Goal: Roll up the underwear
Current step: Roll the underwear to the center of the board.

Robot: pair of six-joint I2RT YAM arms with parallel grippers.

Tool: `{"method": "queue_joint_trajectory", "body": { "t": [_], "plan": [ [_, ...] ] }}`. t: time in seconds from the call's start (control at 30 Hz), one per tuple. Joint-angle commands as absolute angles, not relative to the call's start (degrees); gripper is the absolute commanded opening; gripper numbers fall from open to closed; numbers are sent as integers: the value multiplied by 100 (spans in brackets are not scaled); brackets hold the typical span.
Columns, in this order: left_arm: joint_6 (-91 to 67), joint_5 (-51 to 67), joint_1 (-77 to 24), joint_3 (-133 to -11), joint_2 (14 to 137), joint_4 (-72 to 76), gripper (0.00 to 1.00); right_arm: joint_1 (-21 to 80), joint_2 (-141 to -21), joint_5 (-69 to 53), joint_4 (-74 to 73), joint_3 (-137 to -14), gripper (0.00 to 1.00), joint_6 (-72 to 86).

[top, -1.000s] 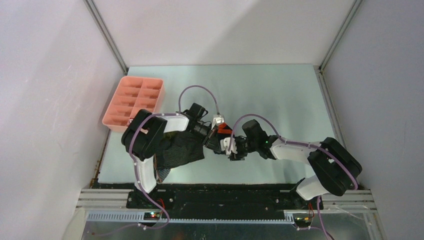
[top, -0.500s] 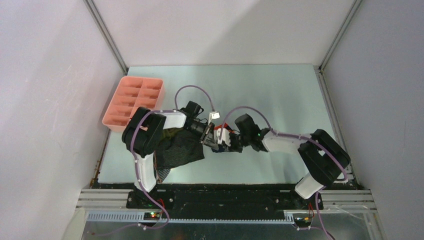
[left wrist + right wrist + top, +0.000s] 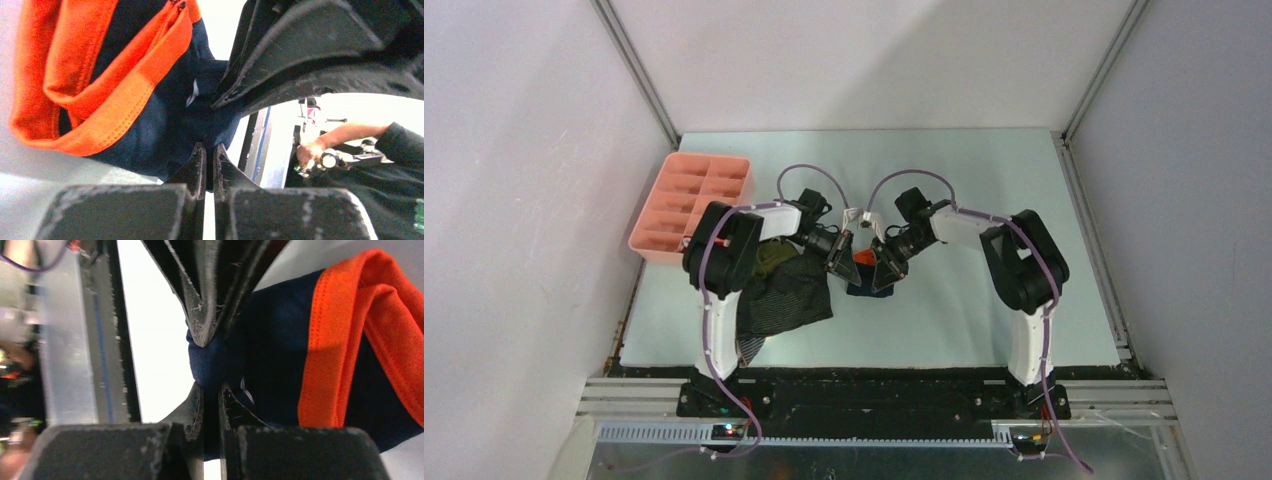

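The navy underwear with orange bands (image 3: 869, 279) hangs bunched between my two grippers near the table's middle. My left gripper (image 3: 844, 255) is shut on a fold of its navy cloth (image 3: 150, 120), fingertips pinched together (image 3: 209, 155). My right gripper (image 3: 887, 260) is shut on the same piece (image 3: 280, 350) from the other side (image 3: 212, 392), tip to tip with the left one. More underwear lies in a pile under the left arm: an olive green one (image 3: 770, 259) and a dark grey striped one (image 3: 786, 300).
A pink compartment tray (image 3: 692, 203) stands at the table's left edge, beside the left arm's elbow. The enclosure's white walls close in the left, right and far sides. Bare table surface (image 3: 984, 180) stretches behind and to the right of the grippers.
The right gripper has closed on the navy underwear. Both grippers have moved away from the near edge, and the right arm has folded in closer to the middle.
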State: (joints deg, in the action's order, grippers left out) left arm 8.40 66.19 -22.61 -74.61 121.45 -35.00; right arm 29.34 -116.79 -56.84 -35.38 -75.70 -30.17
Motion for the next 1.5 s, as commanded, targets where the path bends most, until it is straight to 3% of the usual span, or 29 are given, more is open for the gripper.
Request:
{"method": "queue_joint_trajectory", "body": {
  "t": [0.0, 0.03, 0.13, 0.27, 0.47, 0.67, 0.83, 1.37, 1.47],
  "plan": [
    [601, 5761, -2110, -7602, 12250, -3377, 7, 2762, -12395, -6225, -4737, -8198, 0, -2537],
    [533, 5674, -2101, -7558, 12211, -3184, 11, 2725, -12648, -6241, -4825, -8408, 0, -2503],
    [95, 5441, -2064, -7320, 11758, -2531, 35, 2664, -13255, -6206, -5212, -8912, 0, -2306],
    [-505, 4821, -2077, -6225, 10515, -322, 47, 2582, -13831, -6129, -5491, -9349, 0, -2061],
    [722, 3794, -2772, -5048, 9196, 333, 58, 2531, -14374, -5773, -5636, -9766, 0, -1575],
    [3116, 2069, -4240, -3502, 8292, 1656, 61, 2532, -14857, -5508, -5930, -10138, 0, -1242],
    [3318, 1063, -4483, -3142, 8546, 2627, 63, 2517, -14946, -5484, -6053, -10209, 0, -1260],
    [4137, 1694, -4522, -2875, 8320, 2794, 63, 2529, -14916, -5464, -5994, -10165, 0, -1246],
    [4170, 1487, -4522, -2870, 8293, 2844, 67, 2529, -14921, -5471, -5999, -10162, 0, -1247]
  ]
}}
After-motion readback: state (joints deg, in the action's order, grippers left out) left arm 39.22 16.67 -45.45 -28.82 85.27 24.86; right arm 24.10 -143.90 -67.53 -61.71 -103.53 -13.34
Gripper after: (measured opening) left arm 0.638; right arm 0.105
